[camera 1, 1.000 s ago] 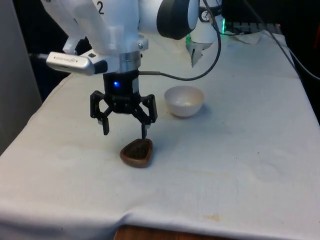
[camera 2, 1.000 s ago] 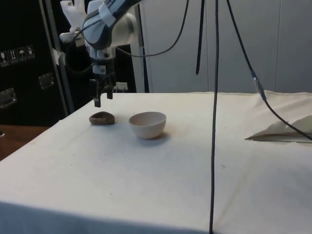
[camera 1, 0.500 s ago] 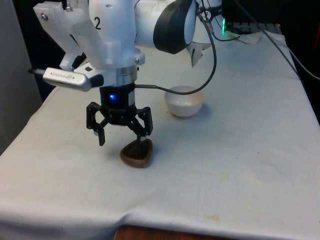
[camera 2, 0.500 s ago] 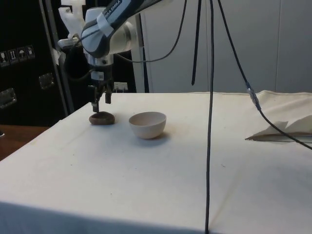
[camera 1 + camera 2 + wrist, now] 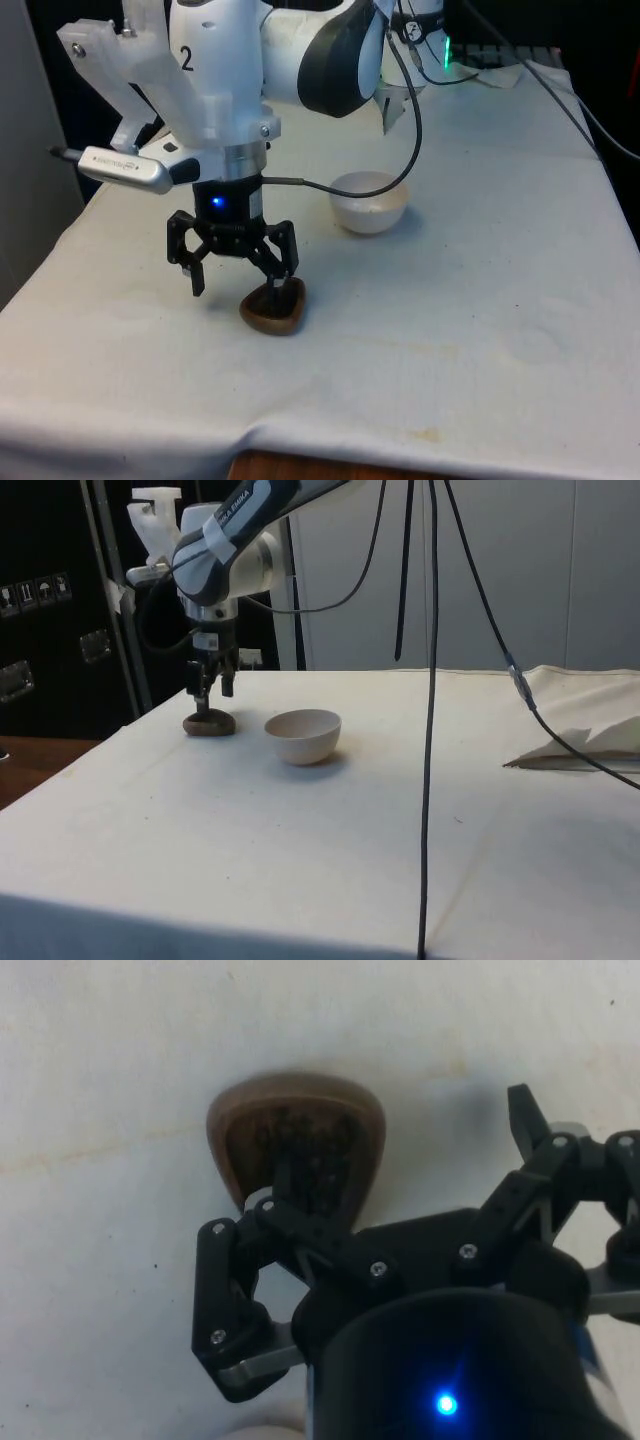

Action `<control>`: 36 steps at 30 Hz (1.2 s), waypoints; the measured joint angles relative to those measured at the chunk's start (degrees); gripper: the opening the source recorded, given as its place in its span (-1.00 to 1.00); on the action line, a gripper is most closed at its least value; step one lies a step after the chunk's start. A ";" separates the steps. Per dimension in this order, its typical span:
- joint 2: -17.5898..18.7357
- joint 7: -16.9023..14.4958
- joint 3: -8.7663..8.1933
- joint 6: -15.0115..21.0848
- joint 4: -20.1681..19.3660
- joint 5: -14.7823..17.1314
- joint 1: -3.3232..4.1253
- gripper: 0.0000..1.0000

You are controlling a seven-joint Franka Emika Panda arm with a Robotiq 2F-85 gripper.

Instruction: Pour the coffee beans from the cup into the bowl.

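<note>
A small brown wooden cup (image 5: 272, 309) with dark coffee beans (image 5: 302, 1148) in it stands on the white cloth, towards the front view's left. My gripper (image 5: 237, 290) hangs open right at it. One finger dips into the cup's mouth, and the other finger (image 5: 523, 1118) sits outside the cup, over bare cloth on the front view's left. The side view has the gripper (image 5: 207, 692) just above the cup (image 5: 209, 724). A white bowl (image 5: 369, 203) stands upright behind the cup, a short way to the front view's right, and it is next to the cup in the side view (image 5: 303, 735).
A black cable (image 5: 430, 680) hangs down across the middle of the side view. Crumpled white material (image 5: 580, 750) lies at that view's right. The table's near edge (image 5: 330, 440) runs some way in front of the cup.
The gripper has come down and shifted slightly to the front view's left. One finger now reaches into the cup's mouth. Cup and bowl have not moved.
</note>
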 measured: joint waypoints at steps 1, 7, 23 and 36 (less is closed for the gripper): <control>0.00 0.00 0.00 0.00 0.00 0.00 0.00 1.00; 0.57 0.00 -0.17 0.00 0.57 0.00 -0.11 1.00; 0.86 -0.11 -0.63 0.00 0.52 0.00 -0.17 -0.14; 0.86 -0.11 -0.69 0.00 0.52 0.00 -0.17 -0.95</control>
